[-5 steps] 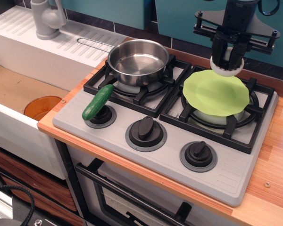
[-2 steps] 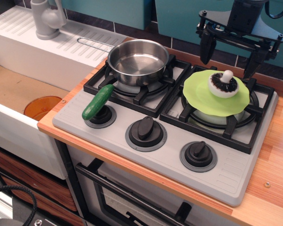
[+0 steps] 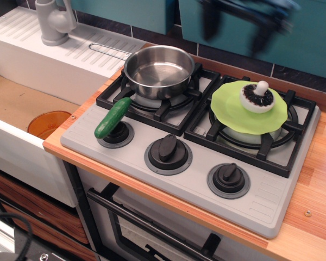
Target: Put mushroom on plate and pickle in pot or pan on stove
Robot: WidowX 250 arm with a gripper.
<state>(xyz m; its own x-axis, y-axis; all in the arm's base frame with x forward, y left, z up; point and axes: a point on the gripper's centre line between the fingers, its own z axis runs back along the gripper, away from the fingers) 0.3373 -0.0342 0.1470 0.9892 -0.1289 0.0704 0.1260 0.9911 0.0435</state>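
Note:
The mushroom [image 3: 256, 97] lies upside down, gills and stem up, on the lime-green plate [image 3: 232, 117], which rests on the right burner of the grey stove [image 3: 261, 206]. The dark-green pickle [image 3: 112, 117] leans on the left knob at the stove's front left. The steel pan [image 3: 159, 68] stands empty on the left burner. My gripper [image 3: 233, 30] is a motion blur at the top edge, high above the gap between pan and plate. Its fingers are spread wide and hold nothing.
A sink with an orange disc [image 3: 49, 124] lies to the left. A grey faucet [image 3: 54, 22] and a white drain board stand at the back left. Two more knobs [image 3: 168, 148] [image 3: 229, 176] line the stove's front. Teal wall behind.
The gripper let go of the mushroom onto the plate, opened, rose, and has now moved left along the top edge. Pickle and pan have not moved.

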